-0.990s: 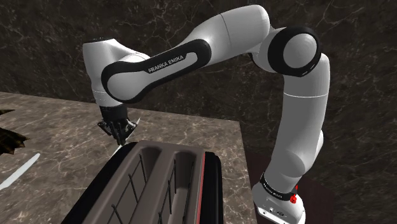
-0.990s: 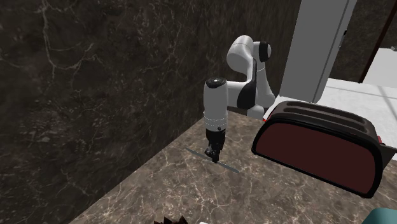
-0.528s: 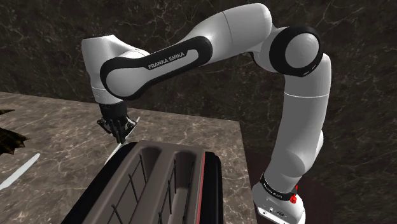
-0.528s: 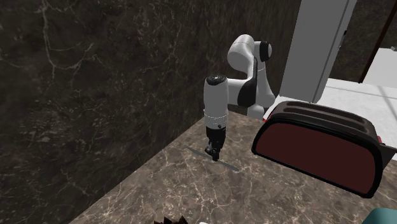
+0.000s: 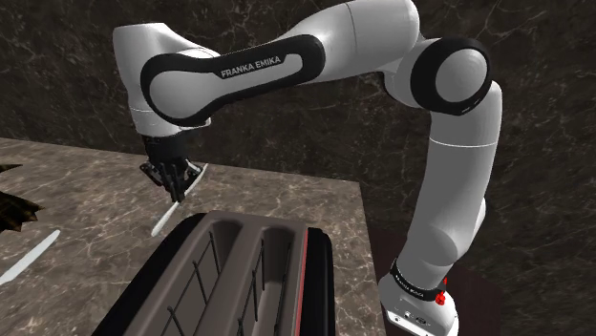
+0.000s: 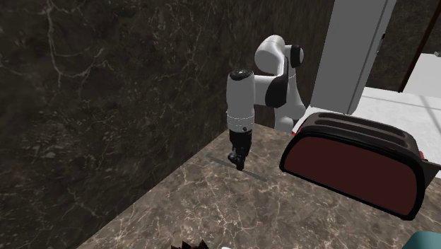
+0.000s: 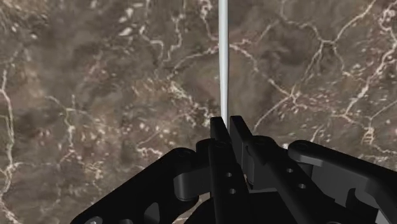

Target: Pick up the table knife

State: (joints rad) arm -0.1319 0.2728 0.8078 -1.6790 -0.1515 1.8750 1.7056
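Note:
The table knife (image 5: pixel 168 216) is a slim pale blade, held level a little above the brown marble counter (image 5: pixel 95 191). My black gripper (image 5: pixel 173 184) is shut on it near its middle, pointing down. In the second exterior view the knife (image 6: pixel 256 175) reads as a thin line sticking out on both sides of the gripper (image 6: pixel 239 163). In the wrist view the knife (image 7: pixel 222 57) runs straight ahead from between the closed fingertips (image 7: pixel 218 126), edge on, with the counter below it.
A large dark toaster (image 5: pixel 229 277) with two slots stands close beside the gripper, dark red in the second exterior view (image 6: pixel 353 159). Another pale utensil (image 5: pixel 29 258) and a dark spiky object (image 5: pixel 14 210) lie at the shoulder view's left. A dark marble wall (image 6: pixel 106 92) backs the counter.
The hand has risen and shifted slightly toward the shoulder view's left, carrying the knife up off the counter. The fingers stay shut on it.

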